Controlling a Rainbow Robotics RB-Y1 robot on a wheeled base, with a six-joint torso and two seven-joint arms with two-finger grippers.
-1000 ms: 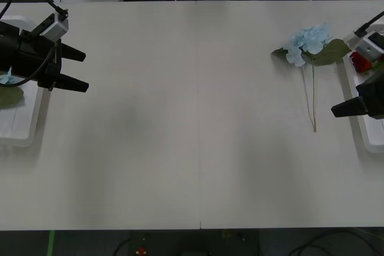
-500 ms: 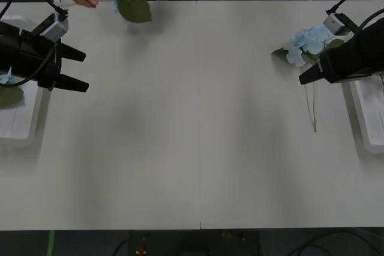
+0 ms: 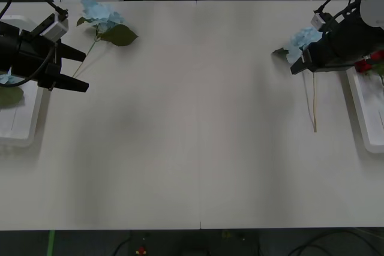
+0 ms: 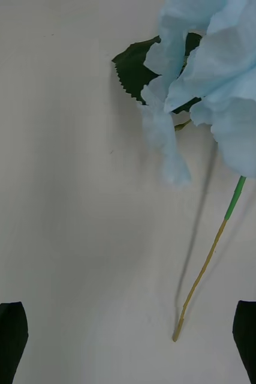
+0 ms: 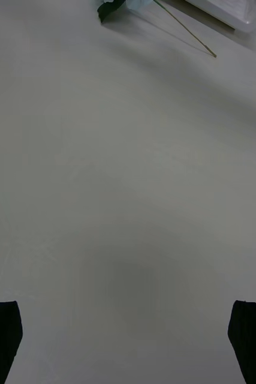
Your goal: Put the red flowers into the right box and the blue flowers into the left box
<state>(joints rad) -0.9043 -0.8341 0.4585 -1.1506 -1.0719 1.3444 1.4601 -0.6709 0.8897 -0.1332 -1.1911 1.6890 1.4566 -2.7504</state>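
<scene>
One blue flower (image 3: 303, 39) lies on the table near the right side, its thin stem (image 3: 313, 105) pointing toward me. My right gripper (image 3: 296, 66) hovers open just over its bloom (image 4: 223, 78), with black fingertips (image 4: 5, 341) wide apart and nothing between them. Another blue flower (image 3: 100, 14) lies at the far left of the table. My left gripper (image 3: 75, 70) is open beside the left box (image 3: 18, 131), which holds a blue flower (image 3: 6, 80). The red flowers (image 3: 362, 64) lie in the right box (image 3: 365, 112).
The white table (image 3: 198, 136) is bare between the two arms. A person in white stands behind the far edge, touching nothing. In the left wrist view the right-hand flower's stem (image 5: 187, 33) and the right box (image 5: 235, 12) show far off.
My right gripper swung from over the right box to above the right-hand blue flower. A person's hand laid a new blue flower at the far left and withdrew. The left arm stayed still.
</scene>
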